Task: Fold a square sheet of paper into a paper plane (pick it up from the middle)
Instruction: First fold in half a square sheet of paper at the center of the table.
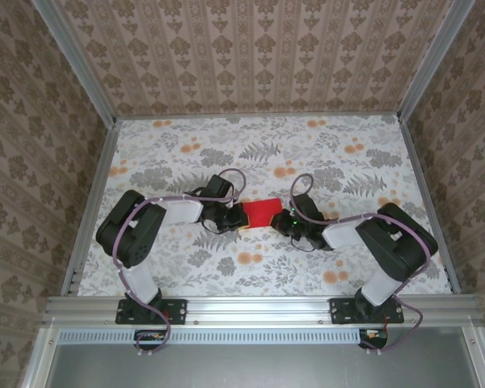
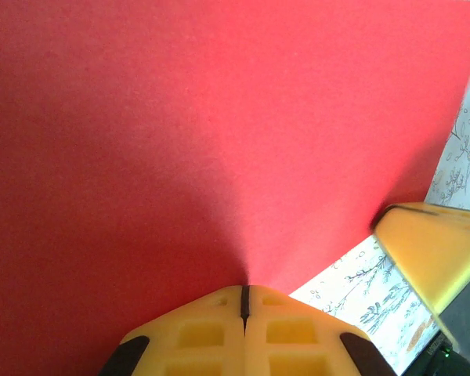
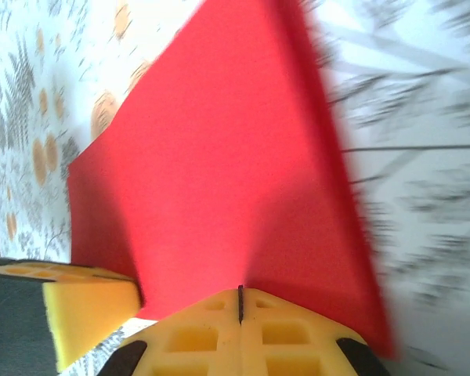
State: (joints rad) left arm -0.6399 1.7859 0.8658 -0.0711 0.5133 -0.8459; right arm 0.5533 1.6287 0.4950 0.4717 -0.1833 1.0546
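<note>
Tabletop (image 1: 331, 267) floral, walls (image 1: 259, 56) papered — red paper (image 1: 263, 212) central

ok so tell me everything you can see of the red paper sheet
The square sheet of paper is thin, bright red, matte and unmarked. It spans between the two arms over the middle of the floral table. The left gripper is shut on one edge and the right gripper on the opposite edge, each pinching it in yellow jaws. It looks mostly flat, bowing slightly.

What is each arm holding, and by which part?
The red paper sheet: left fingers shut on its left edge, right fingers on its right edge.
</note>
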